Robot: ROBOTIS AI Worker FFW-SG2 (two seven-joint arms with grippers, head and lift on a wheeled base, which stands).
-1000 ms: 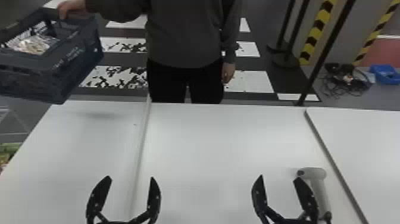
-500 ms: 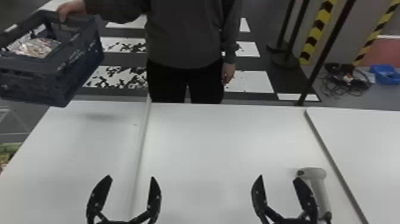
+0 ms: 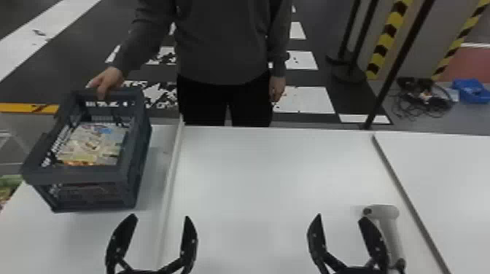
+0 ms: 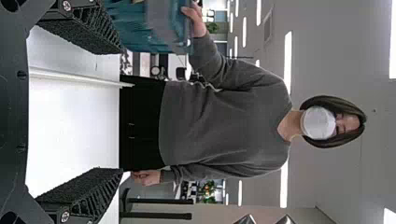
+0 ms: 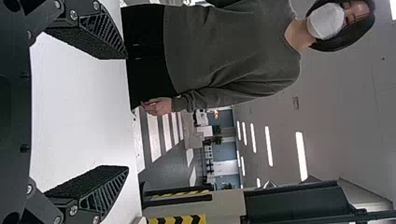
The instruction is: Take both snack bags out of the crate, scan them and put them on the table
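In the head view my left gripper (image 3: 159,218) stands open at the bottom, nearer than the crate; the left wrist view has the same gripper (image 4: 109,112) with nothing between its fingers. My right gripper (image 3: 339,218) is open too, beside the scanner (image 3: 391,229), which lies on the table at the right; in the right wrist view that gripper (image 5: 127,113) holds nothing. A person's hand grips the far rim of the dark crate (image 3: 78,175) over the table's left part. Inside lies snack packaging (image 3: 93,142); whether it is one bag or two I cannot tell.
A raised white strip (image 3: 171,182) runs along the white table (image 3: 273,175) right of the crate. A dark seam (image 3: 408,200) crosses the table at the right. The person stands behind the far edge.
The person's hand has brought the crate from the far left corner nearer and to the right, over the table's left part. Both my grippers have stayed where they were, open.
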